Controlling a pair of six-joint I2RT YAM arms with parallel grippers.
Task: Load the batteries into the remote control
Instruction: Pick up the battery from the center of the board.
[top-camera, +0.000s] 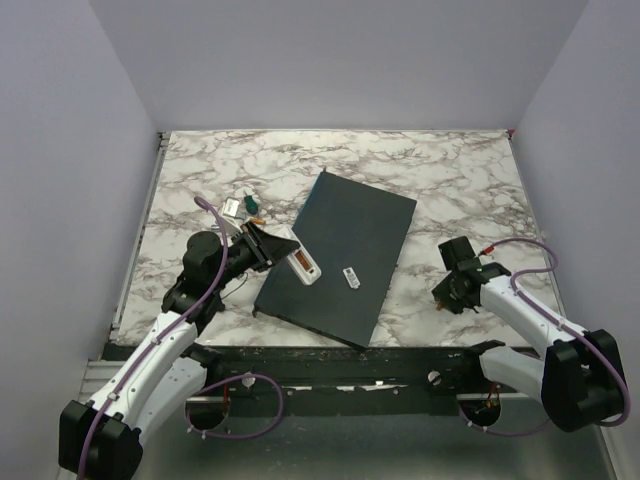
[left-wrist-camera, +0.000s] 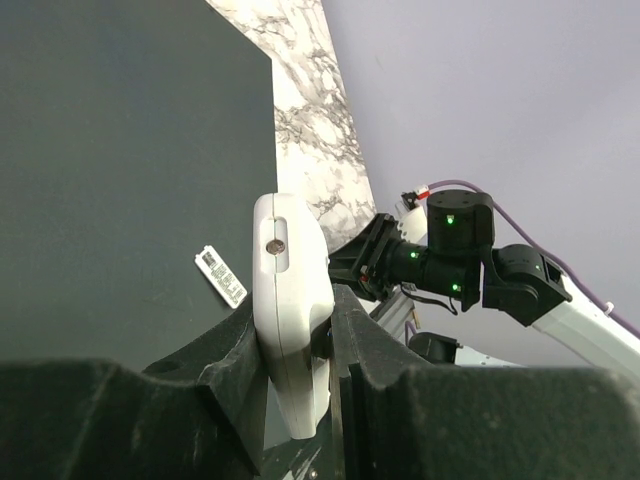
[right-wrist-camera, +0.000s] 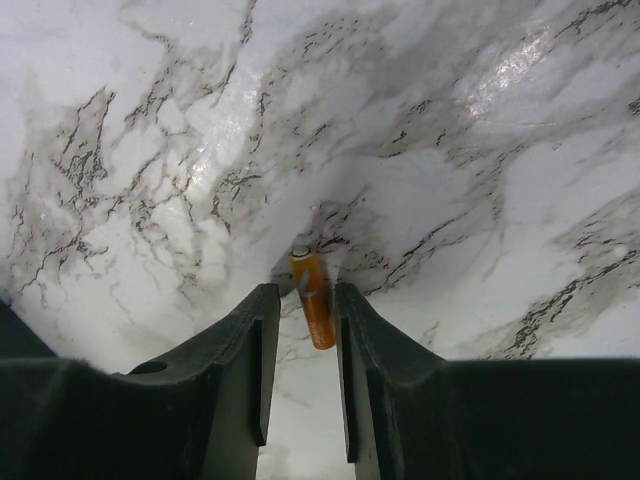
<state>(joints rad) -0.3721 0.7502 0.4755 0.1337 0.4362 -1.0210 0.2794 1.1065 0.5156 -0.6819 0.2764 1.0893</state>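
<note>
**Right gripper (right-wrist-camera: 305, 295) astride a battery (right-wrist-camera: 313, 300); loading partly done**

Low on the marble table (top-camera: 450, 180) at near right, its jaws stand slightly apart around the battery, not yet pinching it. Further in, the left gripper (left-wrist-camera: 295, 310) is clamped on the remote control (top-camera: 305, 262) over the dark slab (top-camera: 350, 230). An orange strip in its bay suggests one battery seated. Lifting and inserting remain.

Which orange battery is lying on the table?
The battery on the marble table, with the right gripper around it. The other battery already sits in the white remote control that the left gripper holds.
</note>
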